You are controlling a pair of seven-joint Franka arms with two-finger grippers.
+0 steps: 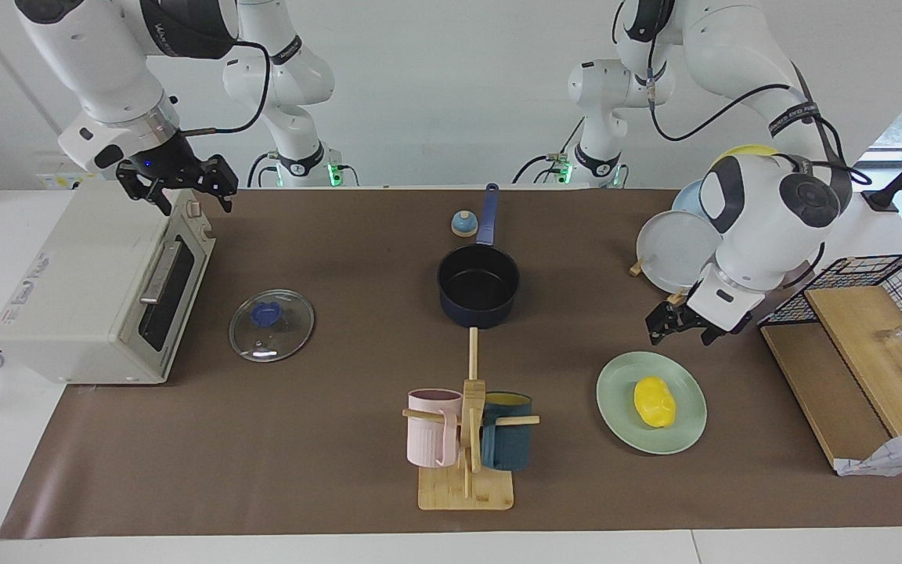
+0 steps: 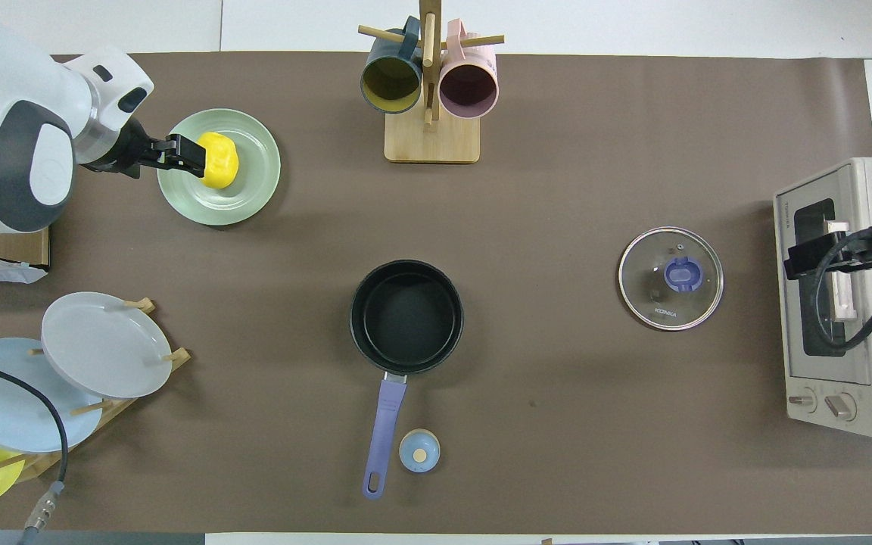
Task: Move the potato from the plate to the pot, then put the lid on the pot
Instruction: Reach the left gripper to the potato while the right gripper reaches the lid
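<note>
Facing view, contents as they stand: my left gripper (image 1: 682, 327) hangs in the air over the brown mat, just clear of the mint-green plate (image 1: 619, 411) on its robot-ward edge, fingers pointing down and spread apart with nothing between them. Item, the potato (image 1: 654, 401), bright yellow, lies on that plate toward the left arm's end of the table, untouched. Item, the pot (image 1: 478, 286), dark navy with a black inside, sits near the middle of the mat, nearer to the robots than the plate, its long blue handle pointing toward the robots; nothing lies in it. Item, the lid (image 1: 272, 325), clear glass with a blue knob, lies flat on the mat toward the right arm's end, beside the toaster oven (image 1: 99, 290) and well apart from the pot. My right gripper (image 1: 185, 188) waits in the air over the top of that oven, its fingers parted and holding nothing. Overhead view, same count: my left gripper's tips (image 2: 182, 151) overlap the plate's rim (image 2: 262, 178) beside the potato (image 2: 219, 160).
</note>
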